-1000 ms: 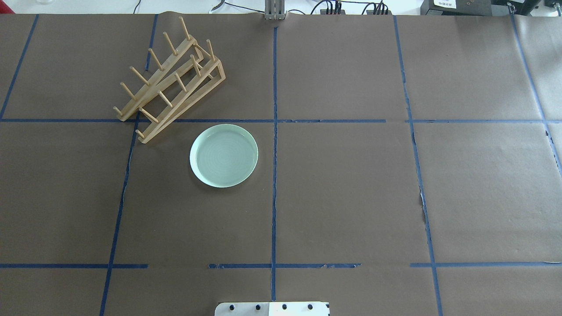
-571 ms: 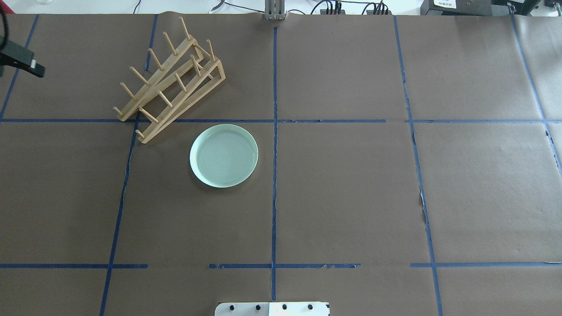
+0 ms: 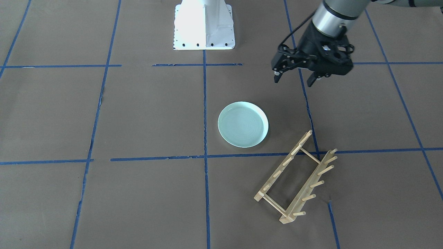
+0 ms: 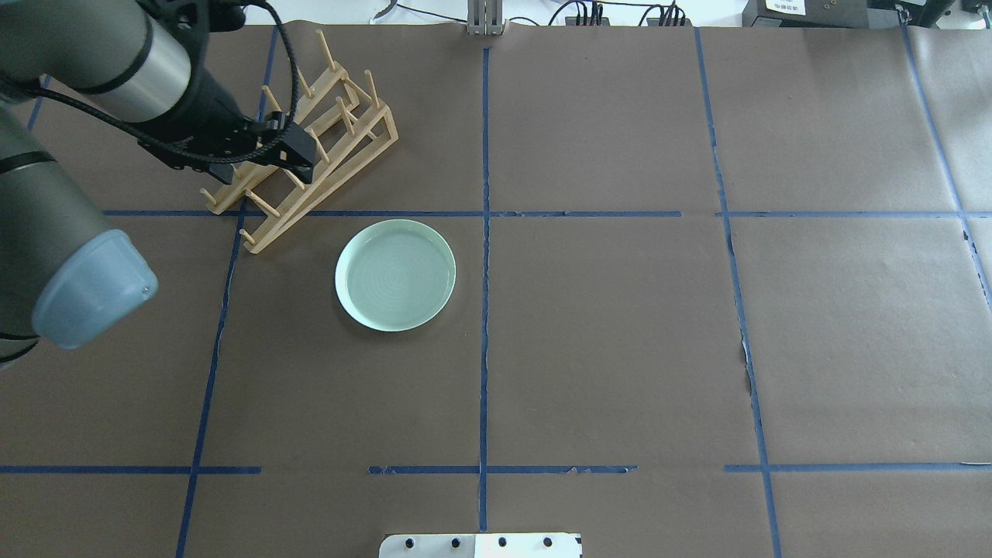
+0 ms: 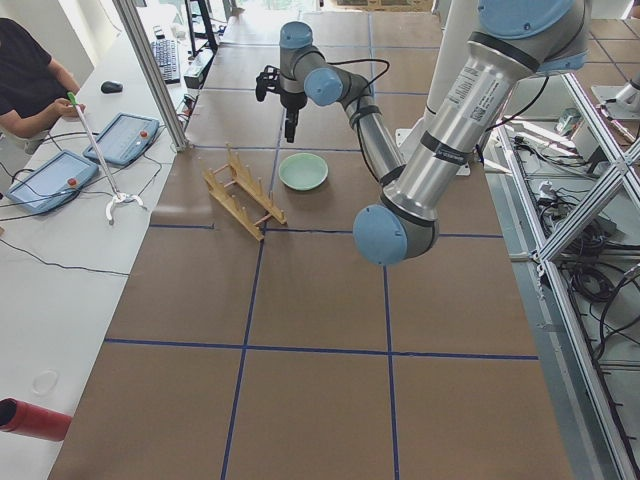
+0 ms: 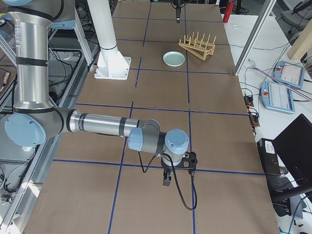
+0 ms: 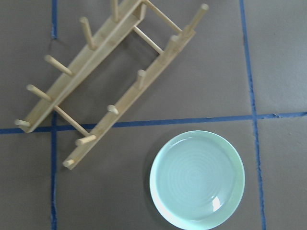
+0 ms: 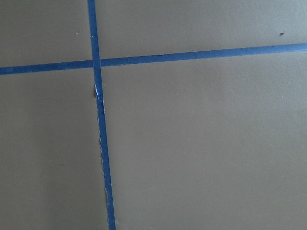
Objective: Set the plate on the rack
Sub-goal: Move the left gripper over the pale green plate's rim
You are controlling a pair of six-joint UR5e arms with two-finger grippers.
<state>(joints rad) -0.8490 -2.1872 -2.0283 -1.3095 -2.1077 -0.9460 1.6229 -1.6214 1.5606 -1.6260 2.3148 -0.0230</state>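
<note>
plate look: the plate (image 4: 395, 275) is round and pale mint green, with a low upright rim. Faint rings circle out from the middle and there's a bit of glare on the glaze.
plate spot: it lies flat, face up, on the brown table (image 4: 620, 349), in the left half. It sits just left of the centre tape line and just on the near side of a cross line.
rack: the rack (image 7: 129, 103) is light wood, two long rails with upright pegs joined by thin rods. It stands at an angle to the tape grid, to the far left of the plate. It's near the plate but not touching it, with no plate in it.
left gripper: the left gripper (image 3: 292, 82) hangs up in the air over the left side, pointing down, jaws spread with nothing between them. Its wrist view looks straight down on both rack and plate.
right gripper: the right gripper (image 6: 168, 180) is well above the table, way off on the right end. Honestly can't tell how its jaws stand.
</note>
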